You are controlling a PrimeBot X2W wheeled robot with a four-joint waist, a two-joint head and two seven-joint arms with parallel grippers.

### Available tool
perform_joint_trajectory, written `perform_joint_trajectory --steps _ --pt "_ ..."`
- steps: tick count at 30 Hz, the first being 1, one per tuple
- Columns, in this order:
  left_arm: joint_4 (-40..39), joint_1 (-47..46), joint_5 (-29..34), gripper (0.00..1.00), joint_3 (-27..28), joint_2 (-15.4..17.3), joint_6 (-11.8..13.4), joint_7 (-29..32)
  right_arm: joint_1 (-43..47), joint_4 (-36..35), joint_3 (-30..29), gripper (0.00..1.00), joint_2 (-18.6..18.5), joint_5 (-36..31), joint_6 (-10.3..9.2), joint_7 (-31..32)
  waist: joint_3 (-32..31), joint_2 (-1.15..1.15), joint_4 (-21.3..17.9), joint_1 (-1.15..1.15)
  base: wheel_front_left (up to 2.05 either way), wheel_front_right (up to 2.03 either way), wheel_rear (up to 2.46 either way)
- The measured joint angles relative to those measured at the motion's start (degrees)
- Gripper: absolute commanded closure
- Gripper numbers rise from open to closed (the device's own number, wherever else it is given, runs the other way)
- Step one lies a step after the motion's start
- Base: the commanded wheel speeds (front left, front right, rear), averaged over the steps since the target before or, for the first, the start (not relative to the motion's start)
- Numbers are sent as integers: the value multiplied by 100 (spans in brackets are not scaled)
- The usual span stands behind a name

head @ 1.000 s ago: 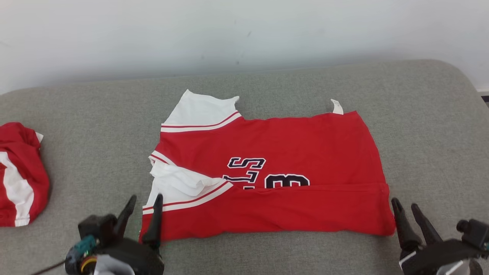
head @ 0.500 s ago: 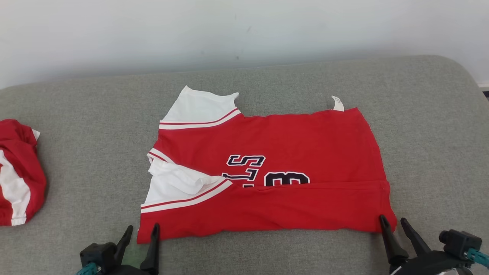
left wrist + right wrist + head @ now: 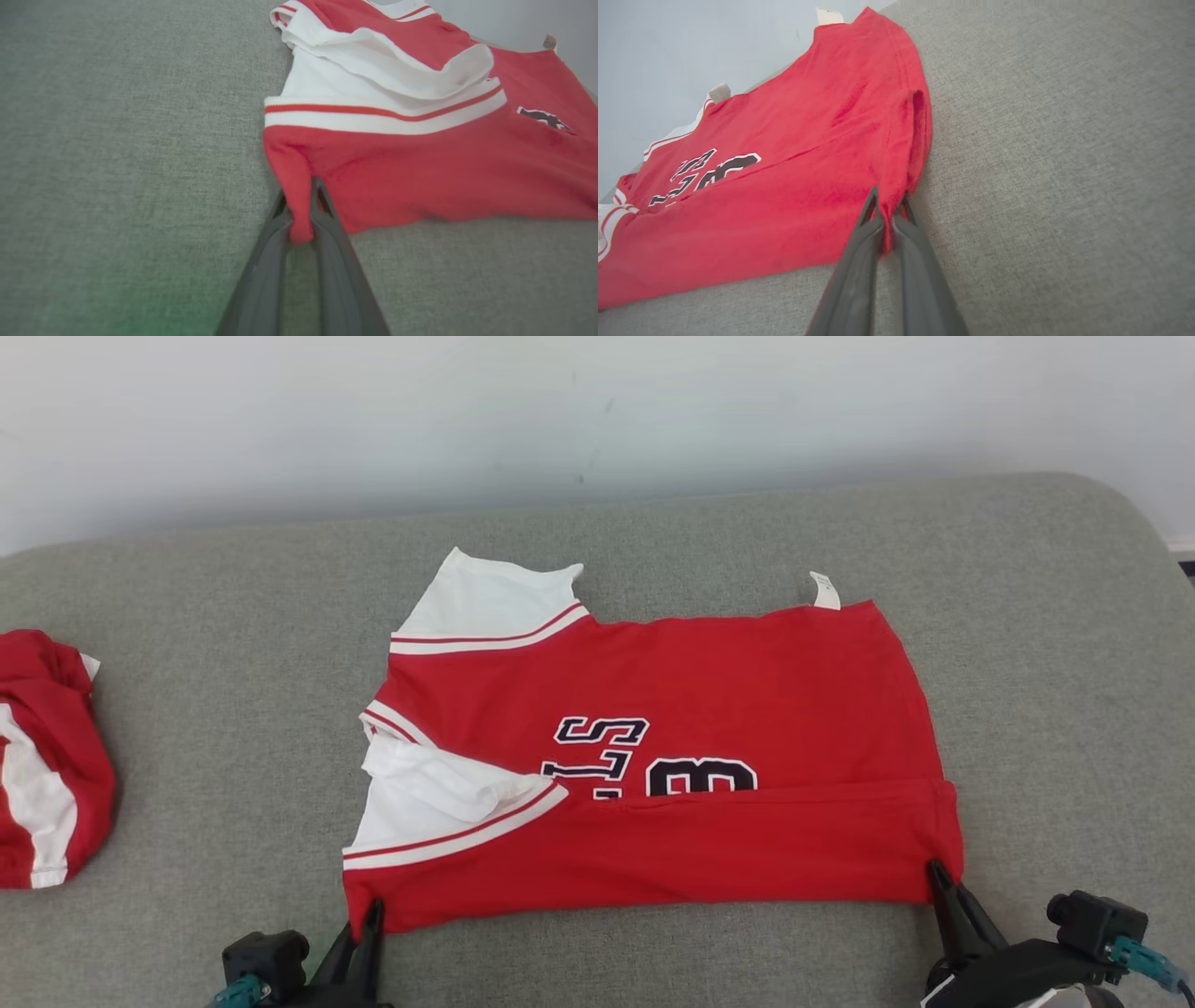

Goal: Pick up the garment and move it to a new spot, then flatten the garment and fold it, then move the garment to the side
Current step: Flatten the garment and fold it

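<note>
Pinching the jersey's (image 3: 709,691) near-left corner with the left tool (image 3: 369,919) and its near-right corner with the right tool (image 3: 936,875), both clamped on cloth. Lying spread on the cushion (image 3: 187,756), long axis running left to right between the tools, the rest stretching away toward the wall (image 3: 597,411).

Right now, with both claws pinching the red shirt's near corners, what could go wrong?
The left gripper holds only a small pinch of the red shirt, so the corner might slip out when lifted. The white sleeve lies bunched, so another fold could trap that wrinkle.
</note>
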Motion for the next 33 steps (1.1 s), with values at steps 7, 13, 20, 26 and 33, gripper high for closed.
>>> perform_joint_trajectory --steps 7,13,20,26,33 --pt "-256 422 7 100 204 -35 4 -18 459 -260 -147 100 91 177 0 -134 -202 0 16 0 0 0 0" --pt "-882 1145 59 100 412 -140 165 -18 980 -630 -359 100 5 202 0 -45 -338 0 18 0 0 0 0" --pt "-1180 1612 66 100 381 -223 241 -18 1340 -870 -649 100 42 48 0 236 -370 0 85 0 0 0 0" --pt "-1489 1636 282 0 492 -234 375 -18 1418 -1083 -854 0 109 -525 0 -25 -481 0 149 0 0 0 0" --pt "-2404 1946 1032 0 1188 -417 465 -18 1412 -1630 -1020 0 221 -1348 0 -366 -686 0 180 0 0 0 0"
